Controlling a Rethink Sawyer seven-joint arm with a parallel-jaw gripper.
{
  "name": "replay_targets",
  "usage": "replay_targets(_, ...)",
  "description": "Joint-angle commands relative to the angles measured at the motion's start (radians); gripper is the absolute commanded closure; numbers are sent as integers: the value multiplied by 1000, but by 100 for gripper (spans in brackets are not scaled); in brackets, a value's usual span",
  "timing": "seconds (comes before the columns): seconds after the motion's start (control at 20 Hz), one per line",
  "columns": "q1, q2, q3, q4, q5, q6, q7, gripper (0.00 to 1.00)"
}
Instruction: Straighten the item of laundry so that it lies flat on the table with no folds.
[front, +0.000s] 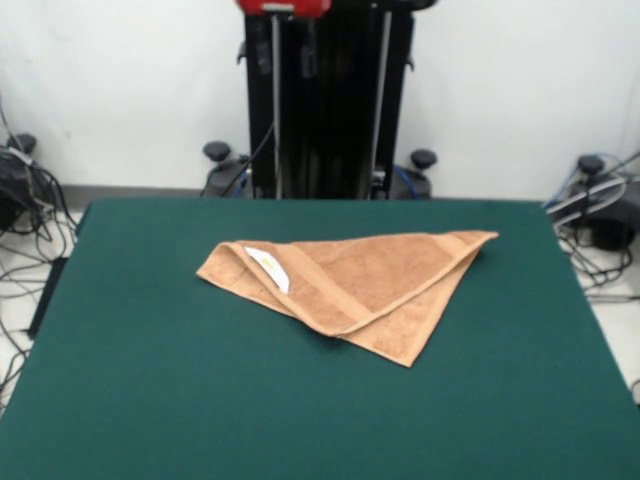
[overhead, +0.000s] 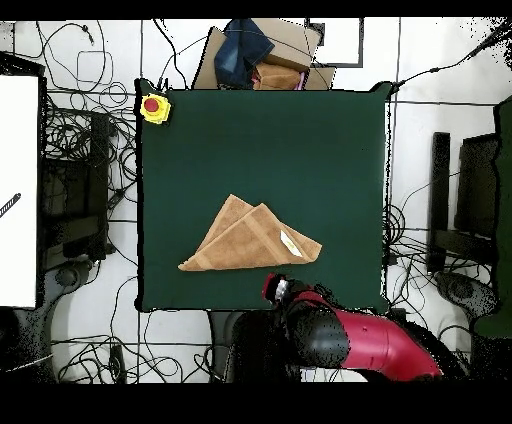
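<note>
The orange-tan towel lies near the middle of the green table, folded over on itself into a rough triangle. One layer overlaps another, and a band stripe runs across the towel. Its white tag faces up near the left corner. In the overhead view the towel sits toward the robot's side of the table, with the tag on its right part. The red arm is drawn back. Its end with the gripper hangs at the table's edge, just clear of the towel and not touching it.
A yellow box with a red button sits on a far table corner. A cardboard box with dark blue cloth stands beyond the far edge. The black pedestal stands behind the table. Cables lie on the floor all round.
</note>
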Motion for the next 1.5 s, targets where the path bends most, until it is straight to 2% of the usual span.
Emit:
replay_targets(0.05,78,-65,186,77,-22,140,-119,0)
replay_targets(0.3,114,-45,177,53,-36,162,-80,0)
replay_targets(0.5,153,4,134,12,-84,156,-47,0)
replay_targets(0.95,249,186,34,-171,-198,142,3,0)
replay_targets(1.5,301,216,2,-239,-210,165,24,0)
